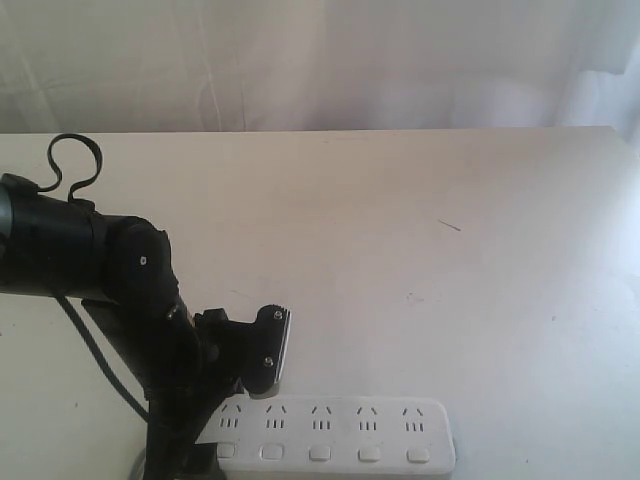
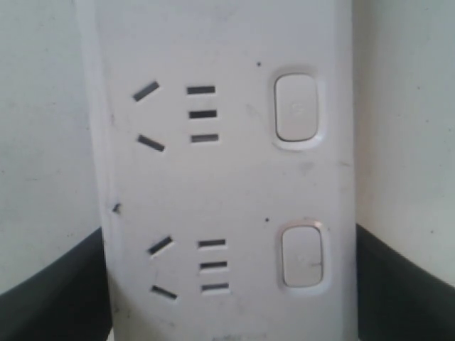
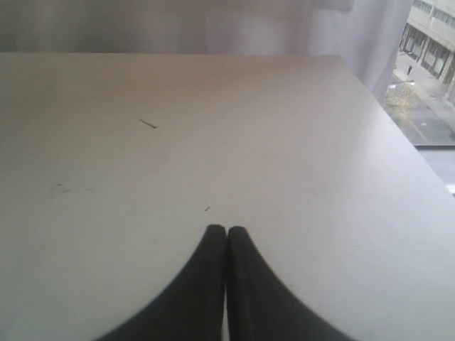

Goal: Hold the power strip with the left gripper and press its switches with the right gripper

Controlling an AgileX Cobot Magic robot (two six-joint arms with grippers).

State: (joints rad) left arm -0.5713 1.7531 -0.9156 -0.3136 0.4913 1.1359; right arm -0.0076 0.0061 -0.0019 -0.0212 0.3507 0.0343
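Note:
The white power strip [image 1: 340, 432] lies along the table's front edge, with a row of several switches [image 1: 320, 453] on its near side. My left gripper [image 1: 240, 425] comes down over the strip's left end. One grey-padded finger [image 1: 277, 345] stands at the far edge and the other is hidden behind the arm. In the left wrist view the power strip [image 2: 227, 185] fills the space between both dark fingers [image 2: 50, 291], which lie against its two long sides; two switches [image 2: 296, 106] show there. My right gripper [image 3: 227, 231] is shut and empty over bare table, outside the exterior view.
The left arm's black cable loop [image 1: 75, 160] rises at the far left. The white table [image 1: 400, 250] ends at a far edge below a pale curtain [image 1: 320, 60]. In the right wrist view the table's side edge [image 3: 405, 149] runs beside a window.

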